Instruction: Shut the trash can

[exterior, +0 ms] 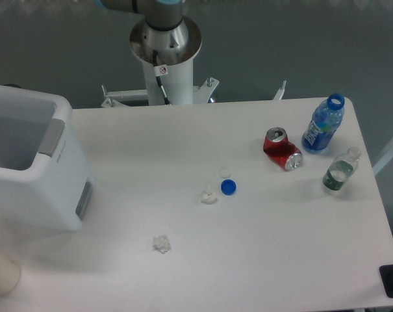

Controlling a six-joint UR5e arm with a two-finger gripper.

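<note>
The trash can (47, 188) is a large white boxy bin standing at the table's left edge. Its top is open and I look down into its grey-white inside; no lid shows over the opening. A grey latch tab (51, 137) sits on its right rim and a small grey panel (84, 199) on its right side. Only the robot's base column (165, 62) is in view at the top; the gripper is out of the frame.
A crushed red soda can (282, 149), a blue bottle (323, 125) and a clear bottle (340, 170) stand at the right. A blue cap (228, 187), a white cap (224, 172) and two paper scraps (161, 244) lie mid-table. A beige object (0, 273) sits at the lower left.
</note>
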